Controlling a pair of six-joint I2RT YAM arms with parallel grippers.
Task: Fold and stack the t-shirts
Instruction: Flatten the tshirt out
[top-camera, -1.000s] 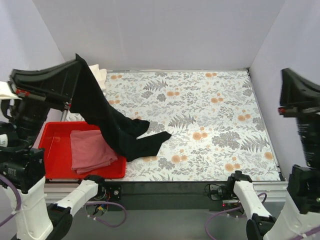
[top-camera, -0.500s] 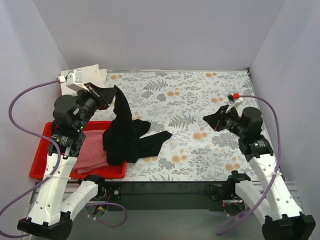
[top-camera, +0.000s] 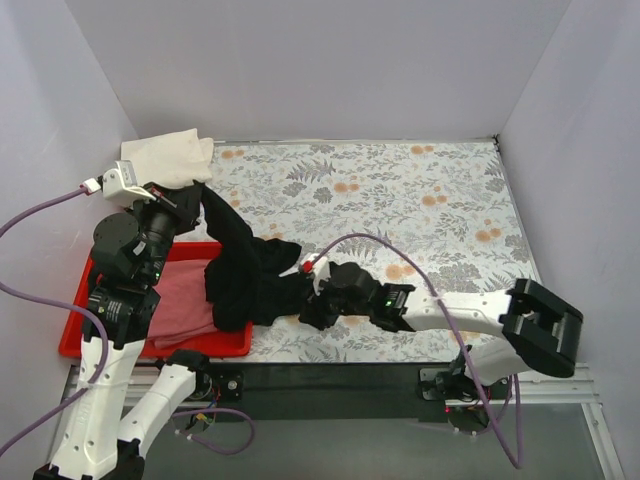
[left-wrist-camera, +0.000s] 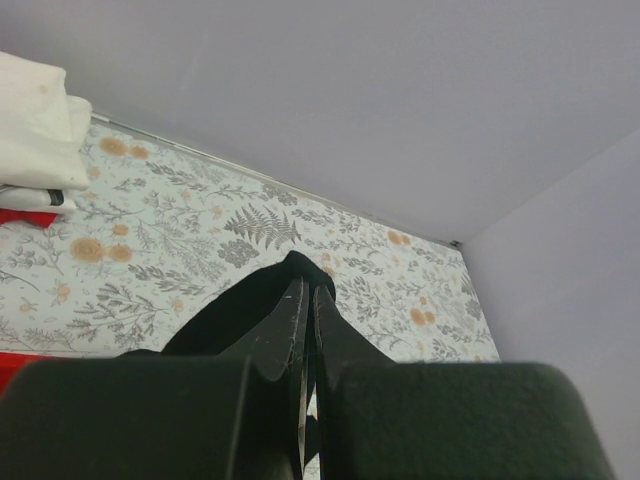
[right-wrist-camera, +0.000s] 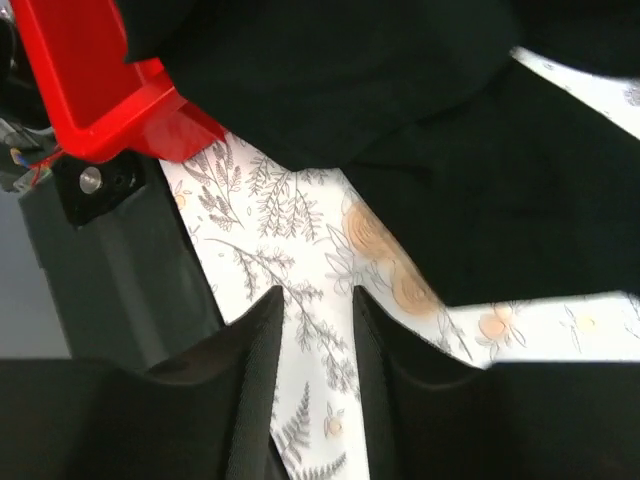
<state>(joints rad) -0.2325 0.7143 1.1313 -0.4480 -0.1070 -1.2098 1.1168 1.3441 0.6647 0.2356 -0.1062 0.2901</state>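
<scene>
Your red tray (top-camera: 215, 345), btm left, holds the pink t-shirt (top-camera: 180, 305) w/ the black t-shirt (top-camera: 250, 285) crumpled over its rim. The left gripper (left-wrist-camera: 305, 290) is clamped on the black one; right gripper (right-wrist-camera: 318, 300) slightly apart.

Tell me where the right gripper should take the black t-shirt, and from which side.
I would take the free end of the black t-shirt lying flat on the table, coming in low from the right. The left gripper pinches the other end raised, so the cloth drapes down and this edge lies thin, just ahead of the open right gripper, off the red tray.
</scene>
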